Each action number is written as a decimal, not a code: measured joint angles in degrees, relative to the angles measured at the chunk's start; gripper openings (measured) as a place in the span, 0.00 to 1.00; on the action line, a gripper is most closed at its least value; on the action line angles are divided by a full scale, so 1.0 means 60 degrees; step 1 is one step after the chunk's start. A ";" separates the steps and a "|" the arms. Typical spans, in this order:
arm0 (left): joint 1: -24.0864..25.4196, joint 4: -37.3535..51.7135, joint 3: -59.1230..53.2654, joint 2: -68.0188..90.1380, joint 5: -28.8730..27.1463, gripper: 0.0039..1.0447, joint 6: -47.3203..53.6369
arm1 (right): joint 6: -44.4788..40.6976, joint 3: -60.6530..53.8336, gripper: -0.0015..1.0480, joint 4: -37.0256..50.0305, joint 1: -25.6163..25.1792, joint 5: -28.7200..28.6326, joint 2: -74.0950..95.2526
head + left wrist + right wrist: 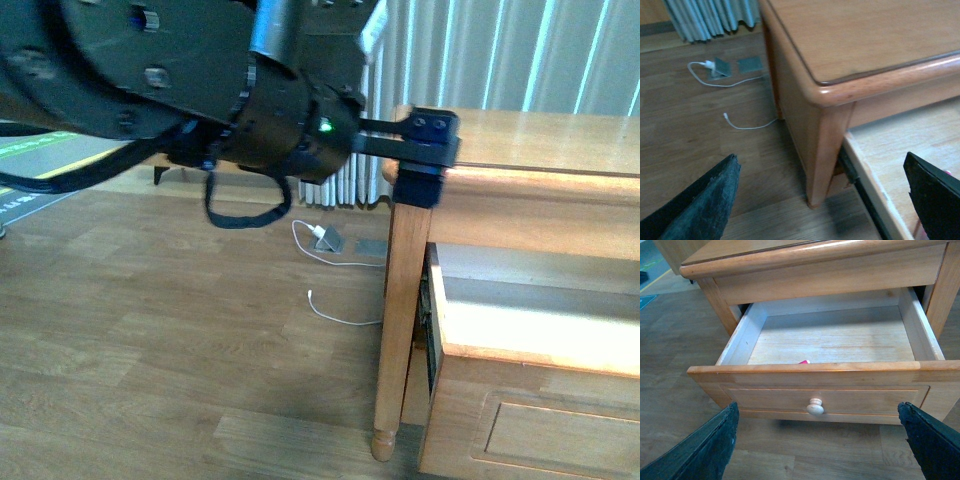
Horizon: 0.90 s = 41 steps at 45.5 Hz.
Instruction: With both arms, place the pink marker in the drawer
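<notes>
Honey-wood drawer (832,340) stands open, pink marker (803,361) inside.
Marker shows as a small hot-pink sliver on the pale plank floor, tight behind the raised-panel front with round knob (815,407). Left claw (820,157) and right claw (817,406) are both spread wide, fingers dark and matte.

Front view: I am looking across a wood-plank floor (150,330) that is running back to a pale, pleated curtain (520,50), through which daylight is glowing. A honey-coloured wooden dresser (540,125) is standing on the right, its turned leg (395,330) resting on the planks. A white cable (335,315) is lying loose on the floor beside that leg, and another is plugging into a small floor socket (328,238) near the curtain hem. At far left I am seeing a dark mat (35,165) with green and yellow markings.
</notes>
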 joint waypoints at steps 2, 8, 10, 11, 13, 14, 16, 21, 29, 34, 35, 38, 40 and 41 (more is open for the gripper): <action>0.0124 0.0182 -0.0350 -0.0302 -0.0171 0.94 -0.0055 | 0.0000 0.0000 0.92 0.0000 0.0000 0.0000 0.0000; 0.0798 0.0696 -0.2047 -0.1960 -0.0648 0.94 -0.0233 | 0.0000 0.0000 0.92 0.0000 0.0000 0.0000 0.0000; 0.1096 0.0743 -0.2761 -0.2801 -0.0641 0.94 -0.0350 | 0.0000 0.0000 0.92 0.0000 0.0000 0.0000 0.0000; 0.1184 0.0743 -0.2987 -0.3085 -0.0659 0.94 -0.0375 | 0.0000 0.0000 0.92 0.0000 0.0000 0.0000 0.0000; 0.1457 0.0747 -0.3646 -0.3963 -0.0747 0.94 -0.0426 | 0.0000 0.0000 0.92 0.0000 0.0000 0.0000 0.0000; 0.1541 0.0747 -0.3869 -0.4266 -0.0780 0.94 -0.0441 | 0.0000 0.0000 0.92 0.0000 0.0000 -0.0004 0.0000; 0.1727 0.0747 -0.4404 -0.5009 -0.0969 0.94 -0.0474 | 0.0000 0.0000 0.92 0.0000 0.0000 0.0000 0.0000; 0.2040 0.0634 -0.5515 -0.6572 -0.1279 0.94 -0.0557 | 0.0000 0.0000 0.92 0.0000 0.0000 0.0000 0.0000; 0.2189 -0.0189 -0.7111 -0.8794 -0.2095 0.94 -0.0831 | 0.0000 0.0000 0.92 0.0000 0.0000 0.0000 0.0000; 0.1639 -0.1144 -0.8189 -1.0397 -0.2940 0.94 -0.1071 | 0.0000 0.0000 0.92 0.0000 0.0000 -0.0004 0.0000; 0.1519 -0.1249 -0.8331 -1.0630 -0.3053 0.94 -0.1107 | 0.0000 0.0000 0.92 0.0000 0.0000 0.0000 0.0000; 0.1049 -0.1767 -0.8841 -1.1442 -0.3712 0.94 -0.1279 | 0.0000 0.0000 0.92 0.0000 0.0000 0.0000 0.0000; 0.0871 -0.1978 -0.9089 -1.1795 -0.3996 0.94 -0.1406 | 0.0000 0.0000 0.92 0.0000 0.0000 0.0000 0.0000; 0.0805 -0.2084 -0.9209 -1.1956 -0.4095 0.94 -0.1461 | 0.0000 0.0000 0.92 0.0000 0.0000 0.0000 0.0000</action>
